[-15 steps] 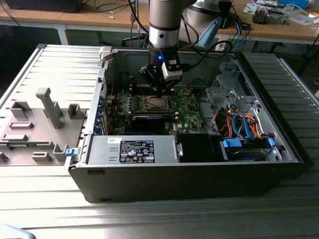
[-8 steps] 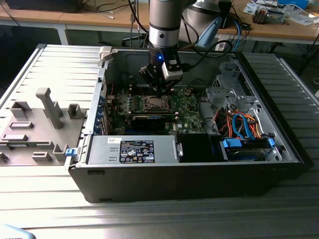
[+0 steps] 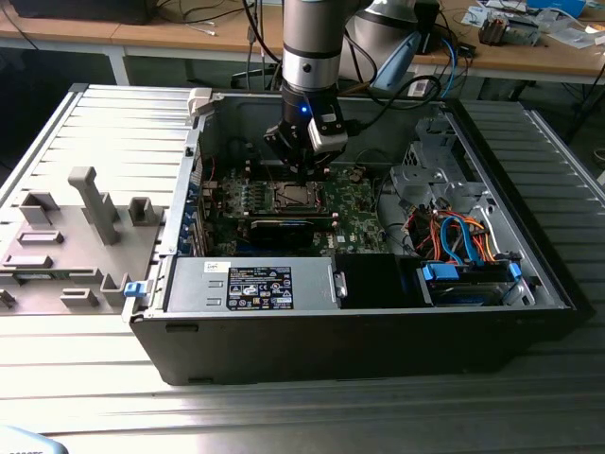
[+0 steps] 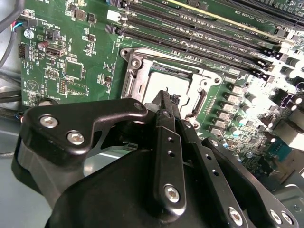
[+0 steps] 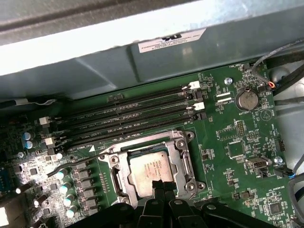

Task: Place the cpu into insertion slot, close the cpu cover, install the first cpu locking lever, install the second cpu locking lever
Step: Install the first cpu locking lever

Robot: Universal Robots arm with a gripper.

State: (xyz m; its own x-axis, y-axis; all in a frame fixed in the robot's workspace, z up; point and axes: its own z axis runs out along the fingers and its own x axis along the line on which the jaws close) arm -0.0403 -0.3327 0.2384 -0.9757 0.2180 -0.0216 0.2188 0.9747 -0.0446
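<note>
A ribbed metal table [image 3: 85,132] carries an open computer case [image 3: 359,331] in the exterior view, with wooden desks and cables in the background. The robot arm [image 3: 310,47] reaches down into the case, its end effector [image 3: 304,170] poised just above the insertion slot [image 3: 295,197] on the green motherboard [image 3: 364,203].

In the second wrist view, the end effector [image 4: 164,97] has its black fingers [image 4: 166,142] pressed together at the tips, gripping nothing, directly over the cpu [image 4: 159,85], which lies seated in the slot. The cpu cover [image 4: 135,73] frames the chip.

In the first wrist view, the cpu [image 5: 149,167] sits flat inside the cover [image 5: 183,156], the closed fingertips [image 5: 157,186] at its near edge, and long black memory slots [image 5: 128,114] run beside the socket.
</note>
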